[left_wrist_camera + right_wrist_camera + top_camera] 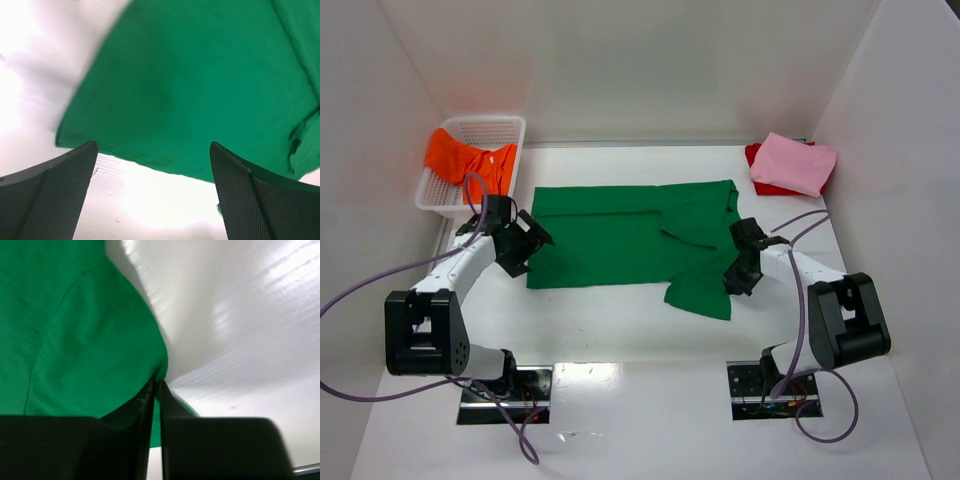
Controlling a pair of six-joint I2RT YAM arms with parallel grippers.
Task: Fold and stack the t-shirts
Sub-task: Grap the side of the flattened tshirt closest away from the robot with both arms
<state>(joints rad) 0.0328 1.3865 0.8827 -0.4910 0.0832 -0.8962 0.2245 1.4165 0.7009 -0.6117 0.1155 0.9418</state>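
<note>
Centrally, the green t-shirt (620, 235) is spread on the bench (620, 340), with folds at its right end. Its right edge is pinched by the right pincer (740, 265), whose fingers are pressed together on the cloth. The left pincer (525, 245) is held spread wide at the shirt's left edge, gripping nothing. The orange t-shirt (460, 160) is draped in the white basket (490, 125) at far left. The pink t-shirt (795, 162) is laid folded on the red t-shirt (760, 186) at far right.

The white table (620, 330) bears green t-shirt (620, 235), basket (433, 198), red t-shirt (767, 187).
</note>
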